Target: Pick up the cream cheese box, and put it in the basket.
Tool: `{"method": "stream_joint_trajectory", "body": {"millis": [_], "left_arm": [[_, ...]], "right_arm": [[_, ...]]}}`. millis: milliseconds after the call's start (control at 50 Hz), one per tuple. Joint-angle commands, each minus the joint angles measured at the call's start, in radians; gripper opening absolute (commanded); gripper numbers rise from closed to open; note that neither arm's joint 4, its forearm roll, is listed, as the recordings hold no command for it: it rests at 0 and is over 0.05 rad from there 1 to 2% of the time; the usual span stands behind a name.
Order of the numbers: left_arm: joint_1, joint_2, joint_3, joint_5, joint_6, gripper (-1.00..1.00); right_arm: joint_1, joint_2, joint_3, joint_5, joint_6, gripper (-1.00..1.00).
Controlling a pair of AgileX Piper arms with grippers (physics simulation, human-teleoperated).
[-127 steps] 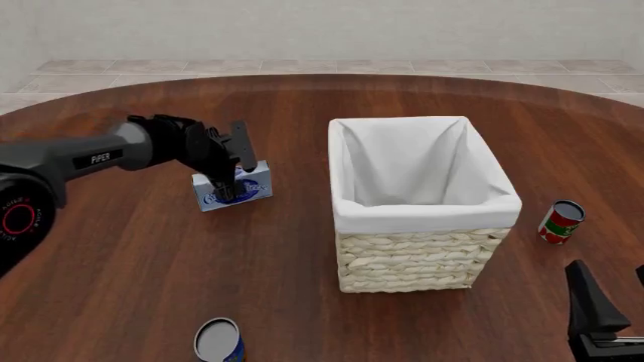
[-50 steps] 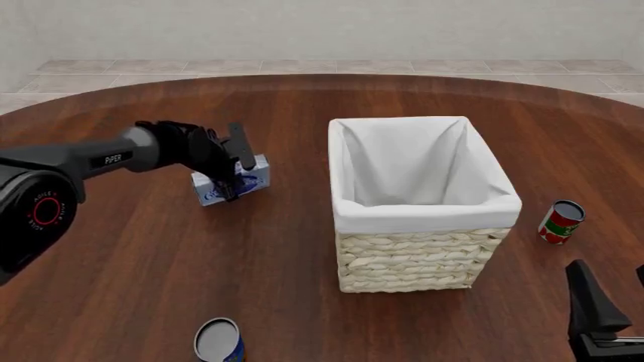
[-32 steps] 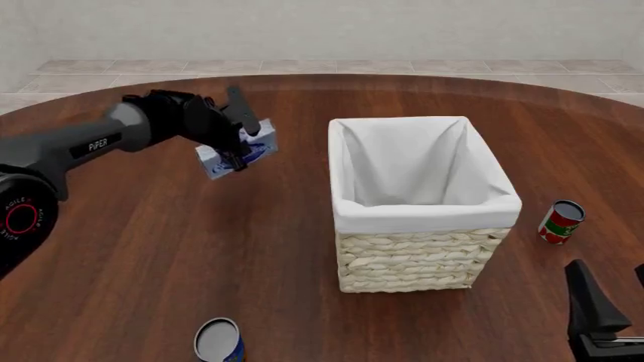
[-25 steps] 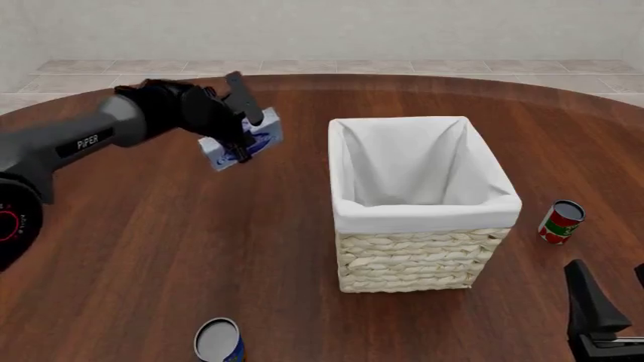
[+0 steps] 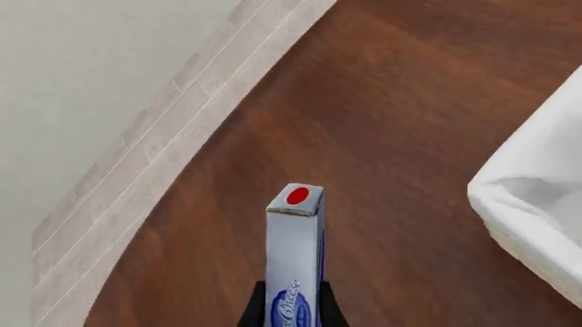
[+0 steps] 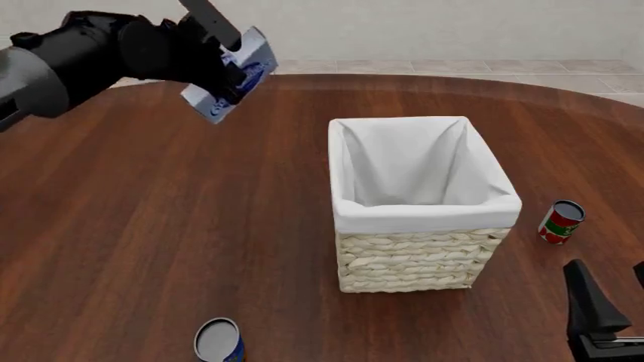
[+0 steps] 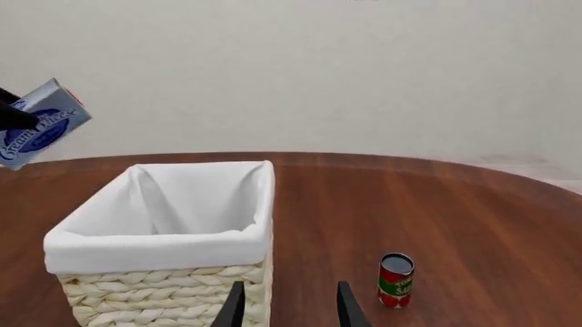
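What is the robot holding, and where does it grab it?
The left gripper holds the cream cheese box in the air, fingers pinching its two wide flat faces. The right gripper holds nothing.

Small flat light-blue and white cream cheese box (image 6: 229, 75) with dark blue oval logo and white script: off the table, held in the air, tilted, clamped between the fingers of the left gripper (image 6: 223, 54). One narrow end carries a red dot (image 5: 298, 196). Box sits above the table's far-left area, well apart from the basket.

Large square woven pale-straw wicker basket (image 6: 418, 260) with white cloth lining folded over the rim: upright on the brown wooden table (image 6: 151, 249), right of centre. Nothing visible inside it.
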Motion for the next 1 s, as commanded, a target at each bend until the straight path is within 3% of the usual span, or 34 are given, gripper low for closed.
{"method": "stream_joint_trajectory", "body": {"millis": [20,220,240,280,360,500,600,660,840,1000], "left_arm": [[-0.061,-0.159,-0.064,0.086,-0.084,-1.0],[-0.163,-0.249,-0.091,0.148,-0.092,-1.0],[-0.187,-0.242,-0.138,0.202,-0.161,-1.0],[-0.219,-0.27,-0.118,0.197,-0.156,-1.0],[-0.264,-0.27,-0.149,0.243,-0.225,-1.0],[-0.312,-0.25,-0.146,0.256,-0.287,-1.0],[-0.407,-0.216,-0.205,0.342,-0.44,-1.0],[-0.431,-0.238,-0.159,0.311,-0.415,-1.0],[-0.462,-0.188,-0.163,0.317,-0.469,-1.0],[-0.466,-0.177,-0.108,0.266,-0.441,-1.0]], "right_arm": [[0.005,0.0,0.0,-0.005,-0.003,1.0],[0.006,0.0,0.0,-0.011,-0.003,1.0],[0.007,0.0,0.0,-0.011,-0.004,1.0],[0.009,0.0,0.0,-0.011,-0.003,1.0],[0.011,0.0,0.0,-0.01,-0.001,1.0],[0.01,0.0,0.0,-0.019,-0.008,1.0],[0.001,0.0,0.001,-0.031,-0.016,1.0],[-0.004,0.0,0.001,-0.042,-0.02,1.0],[0.007,0.0,0.001,-0.039,-0.022,1.0],[0.007,0.0,0.001,-0.035,-0.028,1.0]]}}
